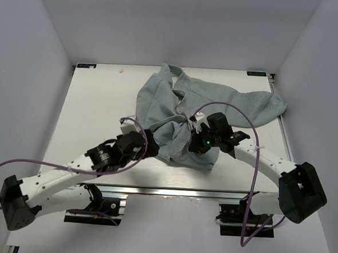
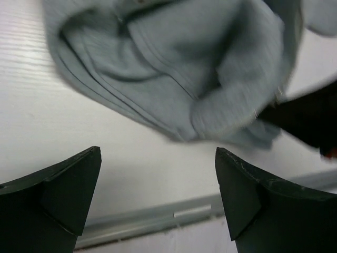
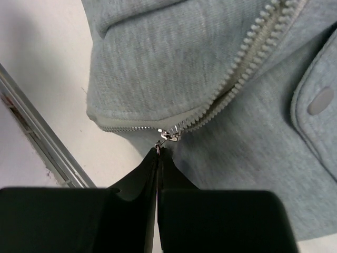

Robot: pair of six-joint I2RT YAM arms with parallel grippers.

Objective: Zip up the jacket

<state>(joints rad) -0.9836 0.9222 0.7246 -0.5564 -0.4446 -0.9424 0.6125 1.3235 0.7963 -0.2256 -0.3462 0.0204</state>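
The grey-green jacket (image 1: 216, 103) lies bunched on the white table, with one sleeve stretched to the right. My right gripper (image 3: 158, 150) is shut on the small silver zipper pull, just below the slider (image 3: 169, 136). From there the two separate rows of zipper teeth (image 3: 247, 58) run up to the right. In the top view the right gripper (image 1: 195, 127) sits over the jacket's middle. My left gripper (image 2: 158, 179) is open and holds nothing. It hovers over bare table just short of the jacket's (image 2: 184, 68) folded edge. The top view puts the left gripper (image 1: 152, 144) at the jacket's left side.
A pocket flap with a snap button (image 3: 320, 101) lies right of the zipper. A metal rail (image 1: 171, 191) runs along the table's near edge. Purple cables (image 1: 252, 166) loop off both arms. White walls enclose the table (image 1: 95, 110) on three sides.
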